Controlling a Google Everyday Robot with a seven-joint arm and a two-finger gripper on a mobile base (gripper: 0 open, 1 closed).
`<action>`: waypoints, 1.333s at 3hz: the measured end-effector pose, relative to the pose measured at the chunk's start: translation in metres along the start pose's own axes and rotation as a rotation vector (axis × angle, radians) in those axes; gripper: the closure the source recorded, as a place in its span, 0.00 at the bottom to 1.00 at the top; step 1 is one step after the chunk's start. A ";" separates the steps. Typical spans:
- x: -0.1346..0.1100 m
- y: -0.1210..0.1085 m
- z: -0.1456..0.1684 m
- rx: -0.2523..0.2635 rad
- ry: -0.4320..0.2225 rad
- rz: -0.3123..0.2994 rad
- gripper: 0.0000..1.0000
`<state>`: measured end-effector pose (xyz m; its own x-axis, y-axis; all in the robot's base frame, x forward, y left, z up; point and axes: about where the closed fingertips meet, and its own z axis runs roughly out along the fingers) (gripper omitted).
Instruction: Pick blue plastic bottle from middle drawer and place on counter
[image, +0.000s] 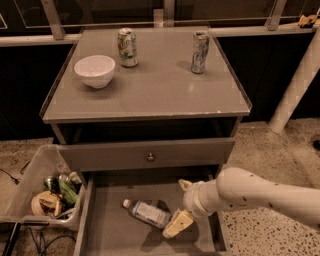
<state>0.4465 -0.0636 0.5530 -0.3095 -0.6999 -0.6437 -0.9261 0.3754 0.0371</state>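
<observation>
The blue plastic bottle (146, 212) lies on its side on the floor of the open middle drawer (107, 230), white cap toward the left. My gripper (180, 207) hangs over the drawer just right of the bottle, one pale finger (176, 224) almost at the bottle's right end, the other finger (185, 184) farther back. It holds nothing. My white arm runs off to the right. The counter (155, 90) is above, a grey square top.
On the counter stand a white bowl (94, 70) at the left and two metal cans (128, 47) (200, 52) at the back. A closed drawer front with a round knob (150, 157) sits above the open drawer. A plastic bin of trash (47, 192) stands left of the cabinet.
</observation>
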 end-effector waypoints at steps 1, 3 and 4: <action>-0.008 0.000 0.010 -0.009 0.004 -0.020 0.00; 0.009 -0.003 0.052 -0.030 0.016 0.023 0.00; 0.027 -0.005 0.099 -0.067 -0.011 0.077 0.00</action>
<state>0.4640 -0.0236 0.4597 -0.3784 -0.6638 -0.6452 -0.9121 0.3864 0.1374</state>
